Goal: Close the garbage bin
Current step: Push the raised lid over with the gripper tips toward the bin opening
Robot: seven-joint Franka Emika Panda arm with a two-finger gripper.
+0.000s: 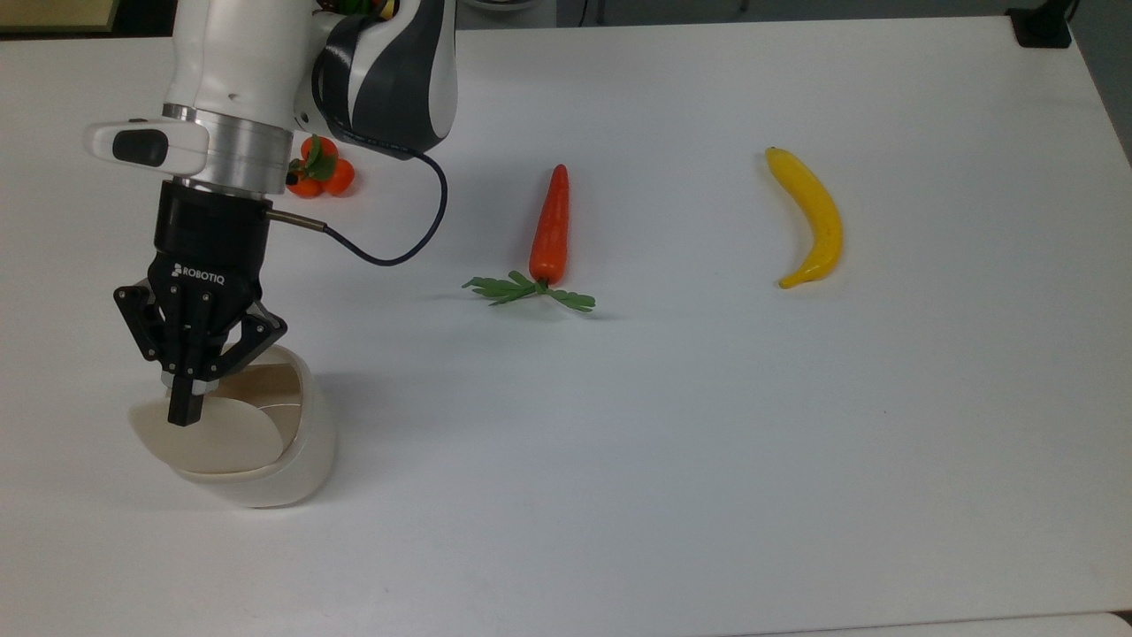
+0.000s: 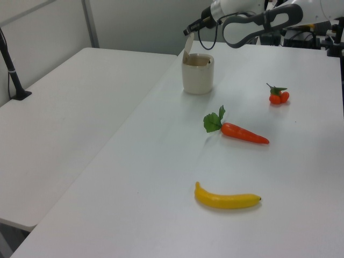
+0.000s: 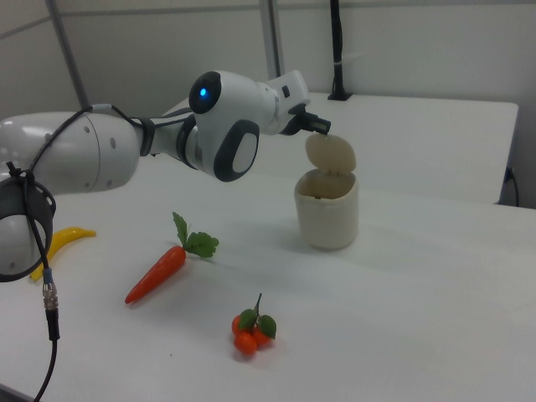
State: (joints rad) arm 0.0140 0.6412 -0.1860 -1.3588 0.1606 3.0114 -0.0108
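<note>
At the top view's near left of the white surface (image 1: 672,460), the small cream-white plastic garbage bin (image 1: 265,469) stands with its beige lid (image 1: 217,438) raised. The gripper (image 1: 185,409), jaws pressed together, touches the lid; next it likely pushes it down.

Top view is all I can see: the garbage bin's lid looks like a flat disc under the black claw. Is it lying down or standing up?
Observer: Standing up. In the right view the lid rises almost upright above the garbage bin, so the opening is uncovered.
Operator: Which part of it is the arm reaching for?
Observer: The right view puts the gripper at the lid's top edge, well above the bin's rim.
</note>
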